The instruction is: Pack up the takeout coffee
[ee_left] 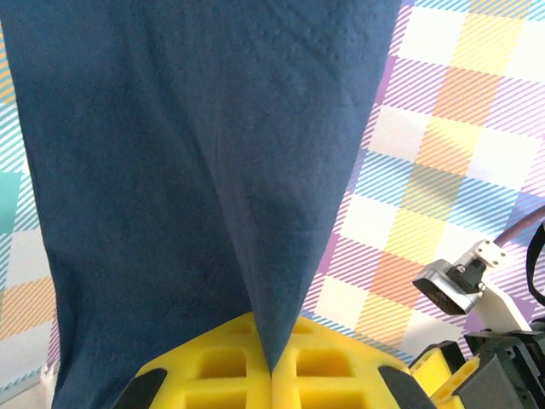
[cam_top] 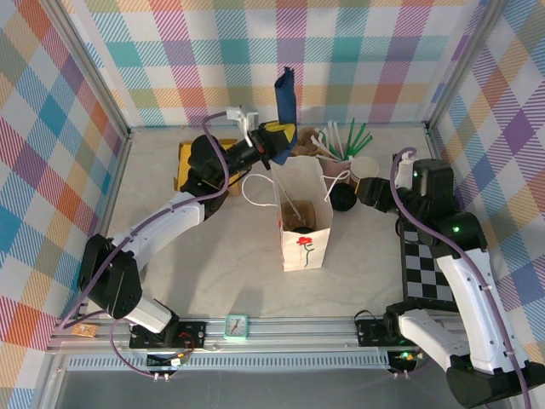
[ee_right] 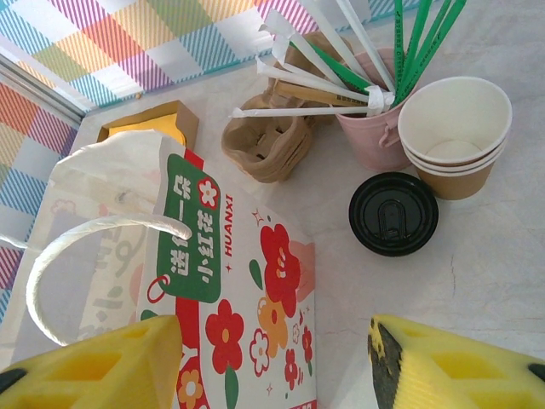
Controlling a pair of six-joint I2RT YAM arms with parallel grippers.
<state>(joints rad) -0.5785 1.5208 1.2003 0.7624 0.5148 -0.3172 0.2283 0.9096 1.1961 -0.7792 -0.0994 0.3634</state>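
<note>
**Gripping a Blue Napkin Beyond the Bag**

Standing upright at the centre of the table (cam_top: 213,273) was a white paper bag (cam_top: 304,249). Its mouth was open, its cord handles were splayed, and a red flower was drawn on its near face. Down inside lay a brown shape (cam_top: 298,220), too dim to tell whether it was the takeout coffee.

At 4 o'clock from the bag lay a black-and-white checkered mat (cam_top: 426,264). At 11 o'clock the left gripper (ee_left: 272,371) had its yellow pads pressed together partway up a dark blue napkin (ee_left: 213,170), which rose from it against the plaid wall. A yellow-and-brown box (cam_top: 189,162) sat at 10 o'clock.

At 12 o'clock lay a brown pulp cup carrier (ee_right: 264,141). Just beside it, at 1 o'clock, stood a pink bucket (ee_right: 375,128) of wrapped and green straws. A stack of unlidded cups (ee_right: 456,136) stood against the bucket at 2 o'clock.

A loose black lid (ee_right: 393,213) lay flat on the table at 3 o'clock, near the bag. The right gripper (ee_right: 274,345) hovered to the right of the bag, its fingers wide apart with nothing between them. A small teal timer (cam_top: 236,324) sat at 7 o'clock on the front rail.
</note>
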